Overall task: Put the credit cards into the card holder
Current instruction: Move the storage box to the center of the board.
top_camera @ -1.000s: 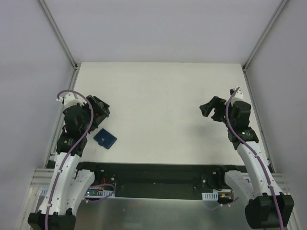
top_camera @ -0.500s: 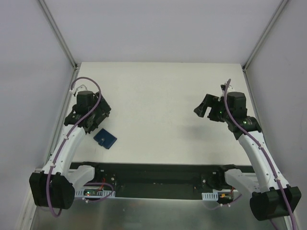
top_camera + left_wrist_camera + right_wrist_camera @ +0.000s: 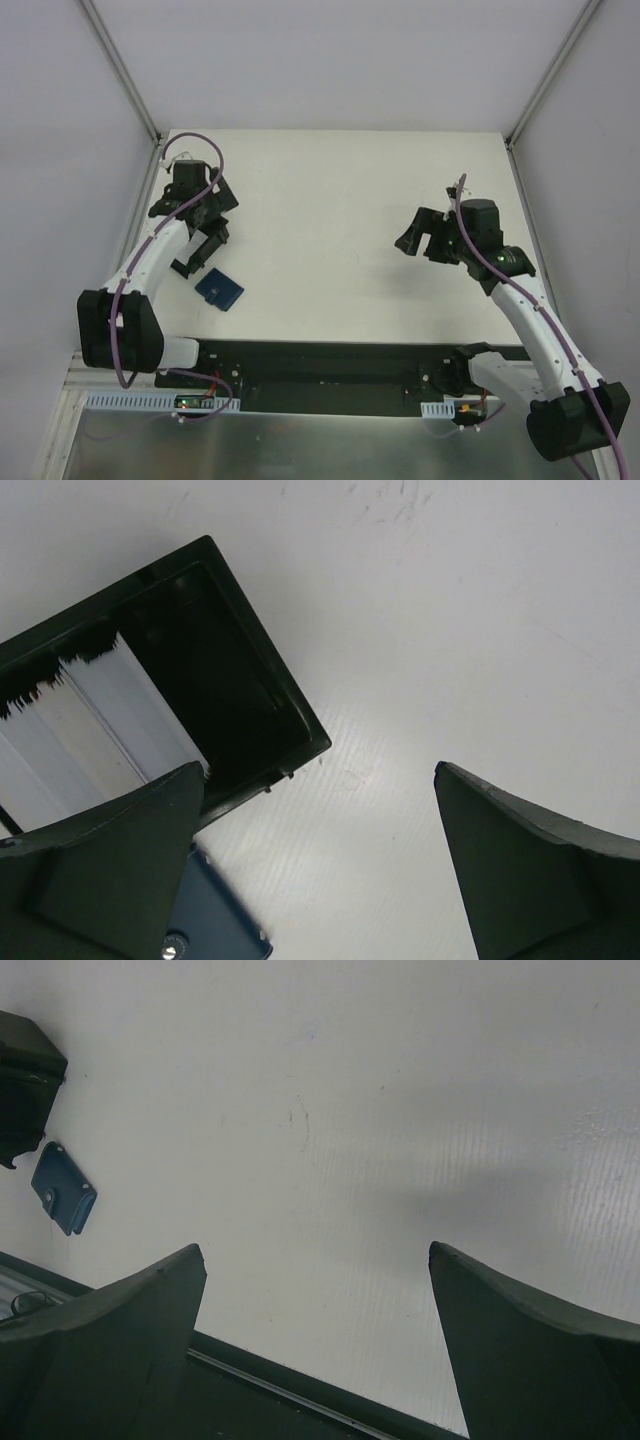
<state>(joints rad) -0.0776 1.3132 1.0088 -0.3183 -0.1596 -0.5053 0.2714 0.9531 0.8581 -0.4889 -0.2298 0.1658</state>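
Left wrist view: black box (image 3: 262,670) holding whitish cards (image 3: 95,720) sits beside card holder (image 3: 218,926).

No text, label, brand, number or sign can be read in any view. The card holder (image 3: 219,289) shows a plain blue face. The credit cards (image 3: 90,730) in the black box (image 3: 262,695) show only whitish faces. The ragged dark marks at one end of them are too blurred to make out as writing.
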